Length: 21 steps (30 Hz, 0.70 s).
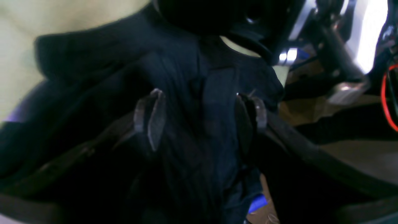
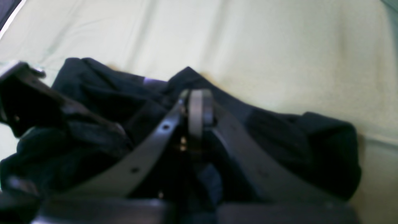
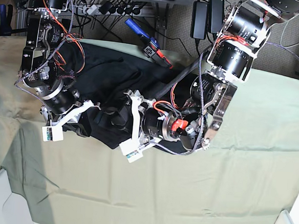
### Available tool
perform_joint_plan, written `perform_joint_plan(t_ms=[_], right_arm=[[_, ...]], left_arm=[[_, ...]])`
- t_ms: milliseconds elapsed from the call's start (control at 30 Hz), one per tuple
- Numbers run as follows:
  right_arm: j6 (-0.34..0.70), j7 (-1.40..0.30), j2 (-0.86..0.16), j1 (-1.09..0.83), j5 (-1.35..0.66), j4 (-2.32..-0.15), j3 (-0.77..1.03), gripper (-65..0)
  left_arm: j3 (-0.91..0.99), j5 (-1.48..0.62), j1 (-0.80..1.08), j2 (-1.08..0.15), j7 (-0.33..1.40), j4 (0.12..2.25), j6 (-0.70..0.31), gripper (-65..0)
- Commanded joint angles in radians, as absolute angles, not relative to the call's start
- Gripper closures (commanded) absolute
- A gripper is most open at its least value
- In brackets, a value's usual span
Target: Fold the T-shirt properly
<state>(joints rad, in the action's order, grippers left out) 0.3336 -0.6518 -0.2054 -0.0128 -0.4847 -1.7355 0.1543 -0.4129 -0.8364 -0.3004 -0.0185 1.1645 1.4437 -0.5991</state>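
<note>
counter: draped in a pale green cloth sheet [image 3: 228, 163] that fills most of the base view, bare across the lower and right parts of the frame
T-shirt [image 3: 108, 83]: a dark, bunched heap at the upper left of centre in the base view, rumpled and not laid flat, both arms working over it
step in hand: by the look of it an early fold or a regrasp, since the cloth is crumpled, with no neat fold to be seen
left claw [image 1: 199, 118]: at centre frame in the left wrist view, fingers spread wide with a ridge of dark cloth standing between them but not pinched; open, holding nothing
right claw [image 2: 199, 109]: at centre frame in the right wrist view, tips pressed together over the heap; closed, though whether a fold of cloth is caught between them cannot be told from these views
next move calls for: the left claw to find an edge or corner worth taking, which is hard to pick out in dark bunched cloth, then closing on a single layer and drawing it out flat over the green sheet before any fold is made
</note>
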Motion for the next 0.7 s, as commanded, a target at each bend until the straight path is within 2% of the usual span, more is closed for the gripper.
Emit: perform_joint_plan(t_ms=[0,133,400,533,667], right_arm=[[0.4,-0.626,-0.216,0.006,-0.515,-1.756,0.16,0.0],[0.401,-0.626,-0.215,0.014,-0.58,-1.756,0.16,0.0],[0.422,-0.633,-0.196,0.102,-0.636,-1.756,0.143,0.0],[0.423,-0.633,-0.142,0.16,-0.596,-1.753,0.044,0.0],[0.423,-0.632,-0.081,0.198,-0.495,-1.709,-0.117,0.0]], left_arm=[[-0.387,-0.873,-0.342,-0.012,1.152,1.483,-0.591,-38.4],[-0.269,-0.911,-0.348,-0.05,1.179,1.568,-0.604,-38.4],[-0.086,-0.964,-0.285,-0.25,1.187,1.588,-0.622,-38.4],[-0.059,-1.016,-0.194,-0.332,1.199,1.588,-0.645,-38.4],[-0.059,-1.049,-0.1,-0.358,1.218,1.588,-0.671,-38.4]])
